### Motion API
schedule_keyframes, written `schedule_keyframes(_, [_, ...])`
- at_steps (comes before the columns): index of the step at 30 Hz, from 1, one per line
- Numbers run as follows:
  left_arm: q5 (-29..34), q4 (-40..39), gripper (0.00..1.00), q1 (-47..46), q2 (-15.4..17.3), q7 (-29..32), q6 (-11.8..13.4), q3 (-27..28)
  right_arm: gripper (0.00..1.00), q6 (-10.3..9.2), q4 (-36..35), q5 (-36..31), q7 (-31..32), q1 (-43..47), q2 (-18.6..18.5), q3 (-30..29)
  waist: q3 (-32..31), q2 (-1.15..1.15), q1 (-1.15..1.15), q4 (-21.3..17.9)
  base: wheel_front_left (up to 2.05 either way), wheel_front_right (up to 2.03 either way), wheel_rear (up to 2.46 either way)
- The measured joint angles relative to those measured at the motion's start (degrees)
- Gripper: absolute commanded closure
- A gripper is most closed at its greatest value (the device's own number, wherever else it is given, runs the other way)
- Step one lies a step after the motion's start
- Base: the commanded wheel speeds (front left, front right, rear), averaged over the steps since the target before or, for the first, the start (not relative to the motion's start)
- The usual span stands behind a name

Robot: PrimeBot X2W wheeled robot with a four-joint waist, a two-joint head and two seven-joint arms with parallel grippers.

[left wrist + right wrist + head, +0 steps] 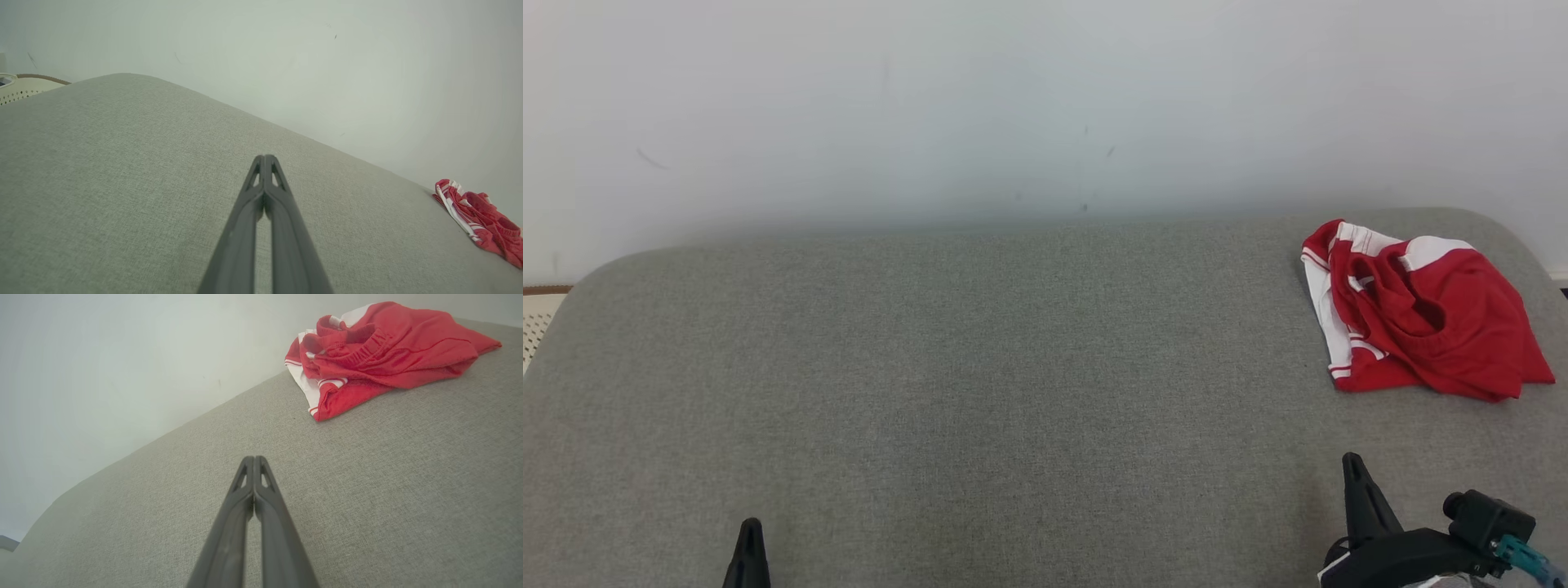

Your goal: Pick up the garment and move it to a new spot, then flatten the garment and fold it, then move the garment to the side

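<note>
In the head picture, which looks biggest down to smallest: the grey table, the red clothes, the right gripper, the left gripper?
Largest first: grey table, red clothes, right gripper, left gripper. Grippers sit nearest the camera, so real sizes are unsure.

The left tool [264, 158] has two long, thin, dark grey fingers [292, 245] with a little slot near each pointy tip. The right tool [254, 459] looks the same. Behind it sits a chunky black block [1486, 514] with a small blue-green plug [1517, 554] on one end.
</note>
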Motion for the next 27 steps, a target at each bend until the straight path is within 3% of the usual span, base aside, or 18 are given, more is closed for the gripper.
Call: schedule_keyframes(27, [-25.13, 5.24, 1.0, -5.13, -0.08, -0.25, -2.03, -5.53, 1.0, 0.0, 4.48, 22.96, 10.81, -4.59, -1.21, -9.39, 0.67, 0.0, 0.0, -0.28, 0.0, 0.0, 0.0])
